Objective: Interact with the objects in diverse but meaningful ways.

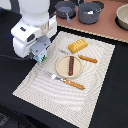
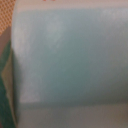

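Placemat (image 1: 95, 85): pale woven mat laid on the dark bench (image 1: 112, 110), taken here as the landmark. Everything below is placed relative to it.

Pincer (image 1: 41, 58): hangs over the mat's edge toward the exterior view's left. Something pale with a green trim sits between its fingers; the wrist view is filled by a pale blue-white carton (image 2: 70, 55), so close that it blurs. Judged to be clamped on the carton, probably carrying it or setting it down near that edge of the mat.

Carton: in the pincer's grip, at the mat's edge on the exterior view's left, apart from the other items.

Plate (image 1: 62, 67): round, beige, near the mat's middle. A thin red-brown sausage (image 1: 71, 65) lies across it, as if served.

Bread loaf (image 1: 77, 46): golden, scored, on the mat just beyond the plate, toward the pots.

Cutlery: a fork (image 1: 67, 81) with an orange handle lies on the mat beside the plate's near side, another orange-handled piece (image 1: 86, 58) on its far side, set out as a place setting.

Saucepan (image 1: 65, 9) and second grey pot (image 1: 89, 12): off the mat, on the tan surface beyond it, well apart from the pincer.
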{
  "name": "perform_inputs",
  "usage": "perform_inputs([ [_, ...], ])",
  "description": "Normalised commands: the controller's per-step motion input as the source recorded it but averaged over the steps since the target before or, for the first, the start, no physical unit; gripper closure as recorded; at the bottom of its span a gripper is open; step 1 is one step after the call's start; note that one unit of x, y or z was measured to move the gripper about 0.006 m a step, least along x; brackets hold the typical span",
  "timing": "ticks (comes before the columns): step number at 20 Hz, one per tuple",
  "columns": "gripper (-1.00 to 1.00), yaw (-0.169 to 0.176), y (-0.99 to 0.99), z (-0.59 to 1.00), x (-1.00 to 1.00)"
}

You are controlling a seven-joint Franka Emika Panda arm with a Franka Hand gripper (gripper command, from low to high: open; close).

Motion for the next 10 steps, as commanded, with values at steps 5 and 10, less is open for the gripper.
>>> perform_inputs([
  [5,-1.0,-0.003,0.1,0.62,0.11],
  [10,-1.0,0.0,0.17,0.96,0.21],
])
